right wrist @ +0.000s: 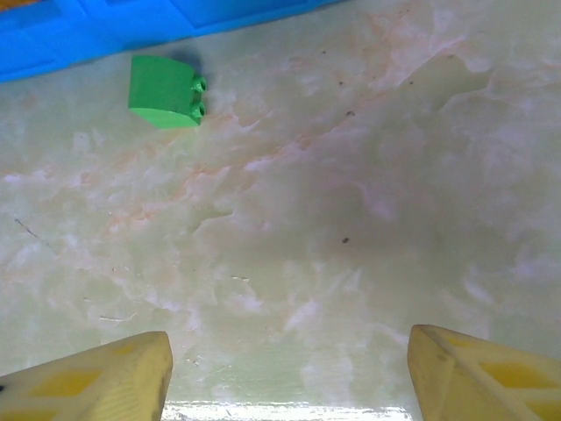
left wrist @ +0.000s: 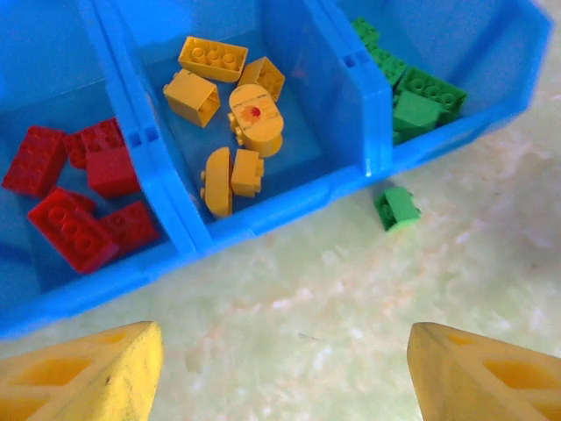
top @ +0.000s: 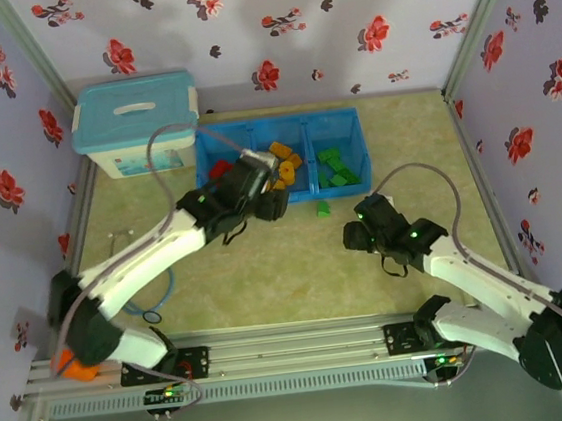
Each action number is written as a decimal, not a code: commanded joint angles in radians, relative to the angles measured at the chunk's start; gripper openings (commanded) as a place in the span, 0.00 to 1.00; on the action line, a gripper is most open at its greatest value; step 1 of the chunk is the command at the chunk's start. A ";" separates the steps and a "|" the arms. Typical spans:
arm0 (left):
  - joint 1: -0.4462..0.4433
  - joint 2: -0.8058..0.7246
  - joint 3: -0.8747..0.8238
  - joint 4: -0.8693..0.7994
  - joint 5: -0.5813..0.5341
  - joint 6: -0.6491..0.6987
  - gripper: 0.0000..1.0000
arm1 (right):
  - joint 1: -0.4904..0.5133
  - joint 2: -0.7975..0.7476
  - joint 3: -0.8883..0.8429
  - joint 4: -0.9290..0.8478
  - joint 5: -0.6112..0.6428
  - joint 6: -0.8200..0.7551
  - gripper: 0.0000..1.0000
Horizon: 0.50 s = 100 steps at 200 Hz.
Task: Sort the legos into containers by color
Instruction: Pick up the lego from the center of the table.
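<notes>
The blue tray [top: 352, 123] holds red legos [left wrist: 74, 189] in its left compartment, yellow-orange legos [left wrist: 232, 123] in the middle one and green legos [left wrist: 416, 96] in the right one. One green lego [left wrist: 396, 208] [right wrist: 165, 92] [top: 323, 207] lies on the table just in front of the tray. My left gripper [left wrist: 285, 373] [top: 268, 200] hovers near the tray's front edge, open and empty. To the right of the loose green lego, my right gripper [right wrist: 289, 377] [top: 356, 231] is open over bare table, holding nothing.
A white storage box with a teal lid [top: 136, 120] stands left of the tray. Flowered walls enclose the table on three sides. A cable loop [top: 151, 315] lies by the left arm's base.
</notes>
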 commanded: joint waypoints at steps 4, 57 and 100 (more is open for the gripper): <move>-0.022 -0.157 -0.188 0.059 -0.059 -0.111 0.72 | 0.003 0.111 0.071 0.061 -0.041 -0.040 0.74; -0.117 -0.468 -0.440 -0.045 -0.121 -0.287 0.72 | 0.007 0.388 0.199 0.138 -0.073 -0.062 0.73; -0.176 -0.621 -0.537 -0.163 -0.174 -0.392 0.72 | 0.009 0.582 0.326 0.152 -0.066 -0.084 0.70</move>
